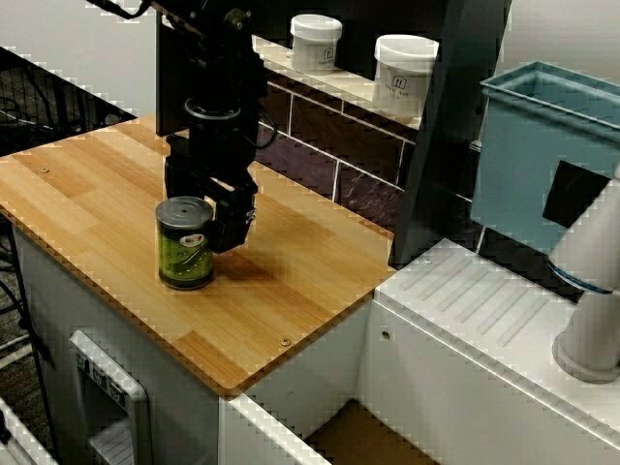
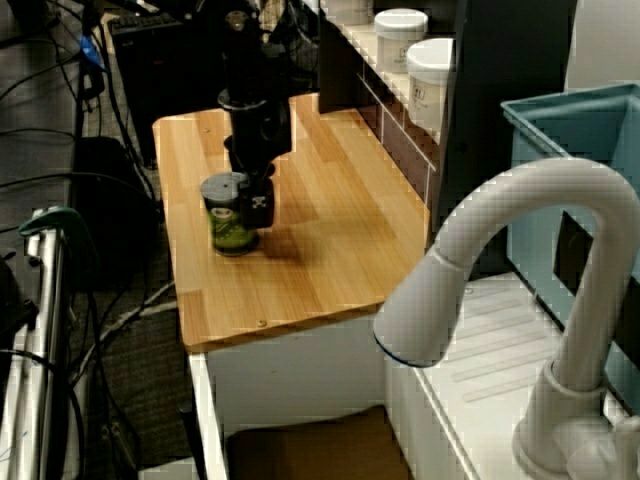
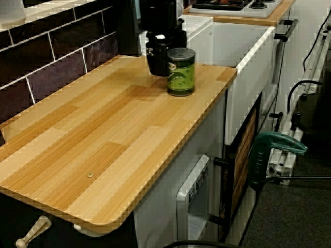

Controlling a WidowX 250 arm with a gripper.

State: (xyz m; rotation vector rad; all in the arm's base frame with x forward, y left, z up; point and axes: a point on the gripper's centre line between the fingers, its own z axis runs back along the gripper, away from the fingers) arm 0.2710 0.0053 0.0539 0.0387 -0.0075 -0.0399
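Note:
A green can point(image 1: 185, 243) with a grey lid stands upright on the wooden counter point(image 1: 291, 281), near its front edge. The black gripper point(image 1: 215, 208) hangs straight down just behind the can, on the wall side, its fingers low near the board. The jaws stand apart, and the can is between them. In the view along the counter's length, the can point(image 2: 231, 214) sits left of the gripper point(image 2: 258, 205). In the low view from the counter's other end, the gripper point(image 3: 161, 62) is close beside the can point(image 3: 181, 71); I cannot tell if they touch.
Two white jars point(image 1: 316, 42) point(image 1: 404, 73) stand on a shelf above the dark tiled wall. A teal bin point(image 1: 542, 155) and a white faucet point(image 2: 520, 280) are beyond the counter's right end, over a white drainboard point(image 1: 484, 300). A green-handled tool point(image 3: 274, 147) leans by the cabinet.

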